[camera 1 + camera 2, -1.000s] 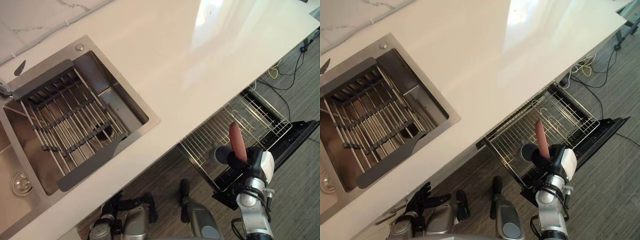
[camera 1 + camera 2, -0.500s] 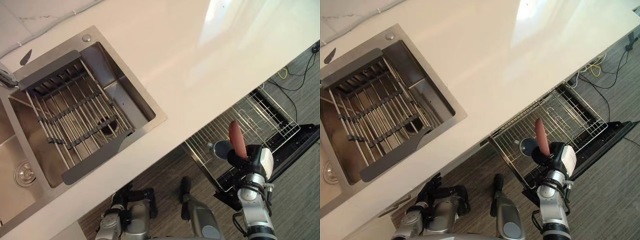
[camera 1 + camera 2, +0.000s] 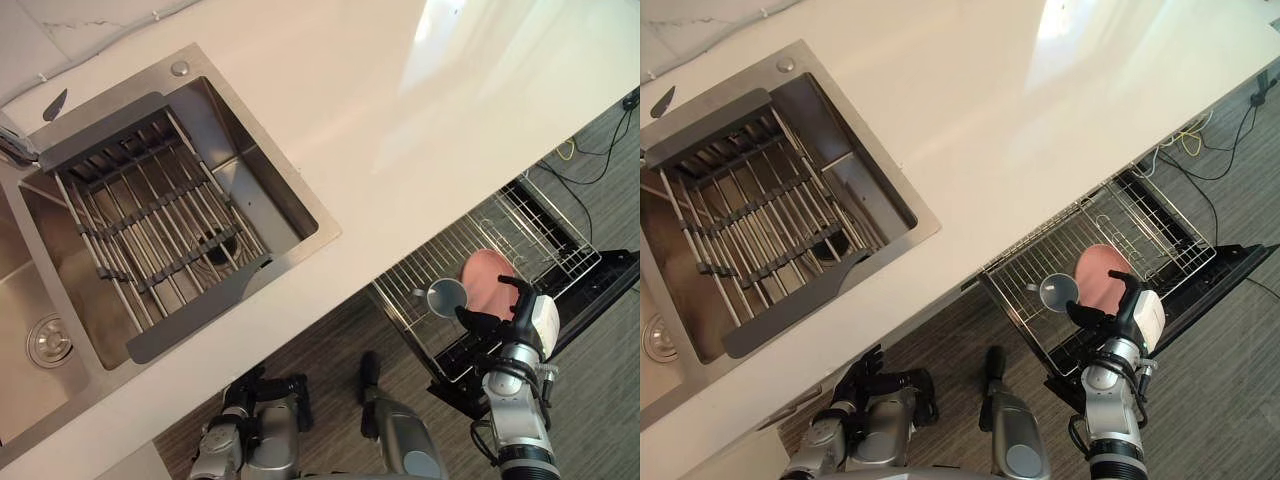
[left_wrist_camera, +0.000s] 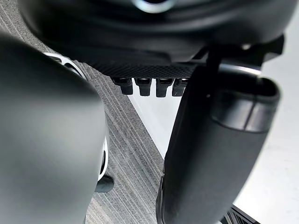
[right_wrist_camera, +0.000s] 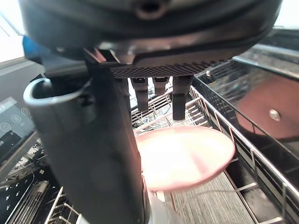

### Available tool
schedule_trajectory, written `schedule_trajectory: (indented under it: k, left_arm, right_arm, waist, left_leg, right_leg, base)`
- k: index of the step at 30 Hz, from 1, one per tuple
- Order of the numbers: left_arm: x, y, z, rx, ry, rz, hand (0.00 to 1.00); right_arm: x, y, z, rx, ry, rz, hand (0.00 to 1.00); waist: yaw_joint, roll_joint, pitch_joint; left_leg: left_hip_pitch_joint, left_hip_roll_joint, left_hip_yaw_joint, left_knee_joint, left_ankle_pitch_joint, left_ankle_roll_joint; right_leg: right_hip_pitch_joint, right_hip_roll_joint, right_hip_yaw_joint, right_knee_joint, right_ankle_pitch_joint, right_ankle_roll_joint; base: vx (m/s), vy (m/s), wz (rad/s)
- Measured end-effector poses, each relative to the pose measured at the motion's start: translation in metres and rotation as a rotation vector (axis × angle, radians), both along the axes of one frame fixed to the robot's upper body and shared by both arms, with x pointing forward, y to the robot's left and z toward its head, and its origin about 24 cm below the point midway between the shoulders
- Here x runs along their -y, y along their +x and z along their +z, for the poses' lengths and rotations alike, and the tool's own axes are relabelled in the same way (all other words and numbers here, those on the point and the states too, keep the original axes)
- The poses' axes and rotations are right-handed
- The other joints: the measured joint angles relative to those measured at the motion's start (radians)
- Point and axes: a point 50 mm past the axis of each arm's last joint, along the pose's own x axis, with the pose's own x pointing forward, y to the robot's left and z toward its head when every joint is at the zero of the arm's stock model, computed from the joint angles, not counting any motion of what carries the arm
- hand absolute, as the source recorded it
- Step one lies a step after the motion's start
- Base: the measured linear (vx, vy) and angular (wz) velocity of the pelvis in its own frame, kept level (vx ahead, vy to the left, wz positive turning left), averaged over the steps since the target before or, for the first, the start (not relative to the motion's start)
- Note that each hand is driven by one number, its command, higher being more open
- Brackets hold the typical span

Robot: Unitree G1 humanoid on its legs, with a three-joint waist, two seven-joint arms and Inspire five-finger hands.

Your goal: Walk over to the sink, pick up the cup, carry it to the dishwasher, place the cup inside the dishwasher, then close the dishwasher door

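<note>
Right hand: the right hand (image 3: 487,322) is opening, letting go of the pink plate, and is held out over the dishwasher rack.
Cup: the grey cup (image 3: 446,297) sits in the rack by the thumb, not held, with its mouth turned up toward the head cameras. A small handle is on the side away from the palm. It rests on the wires under it.
Pink disc: the pink disc (image 3: 490,275) is just beyond the fingers, overlapping the cup's rim. It is a plate, separate from the cup.
Dishwasher rack: the wire dishwasher rack (image 3: 420,275) is pulled out under the hand, and the dishwasher door (image 3: 600,285) lies open past the hand's outer side.
Head views: they show the cup's round mouth and the disc face-on. They also show the white countertop (image 3: 400,100) and the sink (image 3: 270,190) with its sink rack (image 3: 150,230), all well away on the hand's thumb side.
Right wrist view: the thumb (image 5: 93,154) is large and close, with a thin pale loop across its top. The pink disc (image 5: 184,156) looks flat beyond the fingers, with rack wires beneath and beside it.
Left hand: the left hand (image 3: 262,388) hangs low below the counter edge, relaxed and holding nothing, well apart from the right hand.
Left wrist view: its thumb (image 4: 210,154) shows against the striped floor (image 4: 135,154).
</note>
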Motion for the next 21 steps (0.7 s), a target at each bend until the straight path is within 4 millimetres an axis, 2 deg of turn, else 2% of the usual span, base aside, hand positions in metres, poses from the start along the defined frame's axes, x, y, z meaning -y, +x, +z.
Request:
schedule_trajectory:
  k: [7,15,18,21]
  left_arm:
    - [0.000,0.000,0.000,0.001,-0.001,0.001,1.00]
    - [-0.007,-0.012,-0.004,-0.020,0.001,0.045,1.00]
    - [-0.010,-0.016,-0.005,-0.041,-0.002,0.067,1.00]
    - [-0.012,-0.020,-0.007,-0.059,-0.002,0.081,1.00]
  right_arm:
    - [0.002,0.000,0.028,0.136,-0.048,-0.025,1.00]
    - [-0.008,-0.023,0.064,0.388,-0.059,-0.050,1.00]
    - [-0.009,-0.029,0.065,0.410,-0.030,-0.066,1.00]
    - [-0.012,-0.041,0.055,0.403,0.054,-0.086,1.00]
  waist:
    - [-0.002,-0.002,0.000]
    - [-0.023,-0.026,-0.011]
    - [-0.035,-0.033,-0.015]
    - [-0.043,-0.042,-0.026]
  left_leg:
    - [0.016,-0.006,0.009,-0.018,0.001,0.001]
    - [0.083,-0.018,0.026,-0.074,0.010,-0.001]
    - [0.107,-0.018,0.031,-0.085,0.011,-0.003]
    - [0.127,-0.015,0.045,-0.093,0.012,-0.003]
  right_leg:
    - [0.010,0.000,0.011,-0.013,0.005,0.002]
    - [0.064,0.000,0.020,-0.054,0.011,0.005]
    - [0.083,0.002,0.020,-0.059,0.011,0.005]
    - [0.095,0.005,0.027,-0.063,0.010,0.005]
  base:
    - [0.01,0.000,-0.03]
    - [0.01,0.002,-0.03]
    - [0.01,-0.003,-0.04]
    - [0.00,-0.012,-0.10]
